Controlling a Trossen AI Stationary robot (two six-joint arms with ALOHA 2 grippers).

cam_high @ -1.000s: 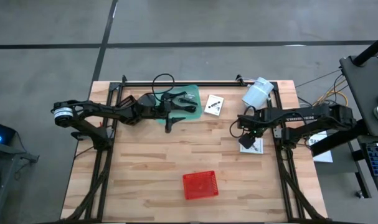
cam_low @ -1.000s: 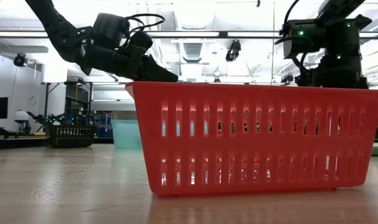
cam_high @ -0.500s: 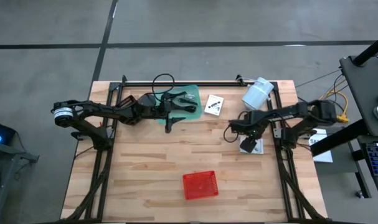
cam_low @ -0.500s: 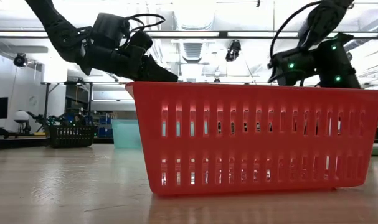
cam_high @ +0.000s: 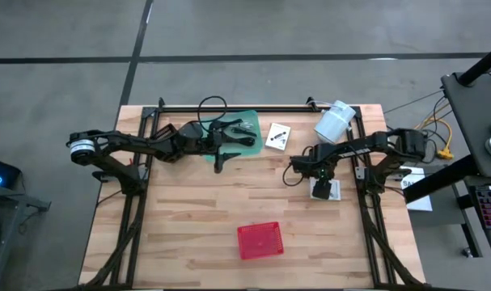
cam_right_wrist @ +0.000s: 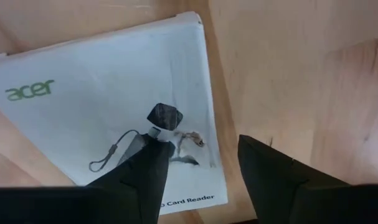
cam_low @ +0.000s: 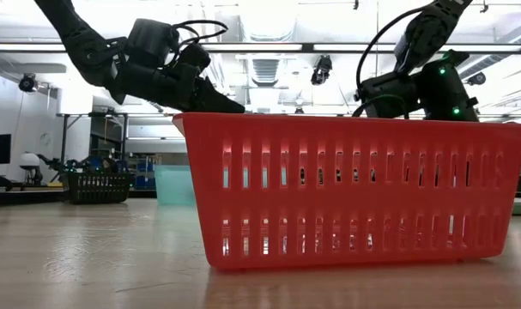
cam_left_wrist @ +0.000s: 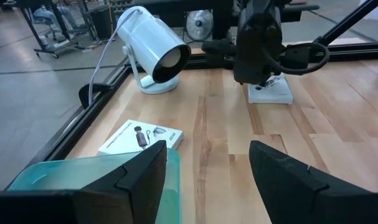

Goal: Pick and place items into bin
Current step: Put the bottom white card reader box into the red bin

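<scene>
White card box under right tool

I log the boxed card reader [cam_right_wrist: 108, 106] flat on the surface [cam_high: 188, 202], directly below my right tool [cam_right_wrist: 198, 168], whose fingers stand apart, empty. Its long axis runs across them. Left tool [cam_left_wrist: 204, 174], also spread and empty, waits well apart, so right is nearer.

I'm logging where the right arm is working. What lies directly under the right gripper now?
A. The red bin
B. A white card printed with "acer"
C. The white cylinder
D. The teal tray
B: the right gripper hangs open over the white card, with "acer" legible on it.
</scene>
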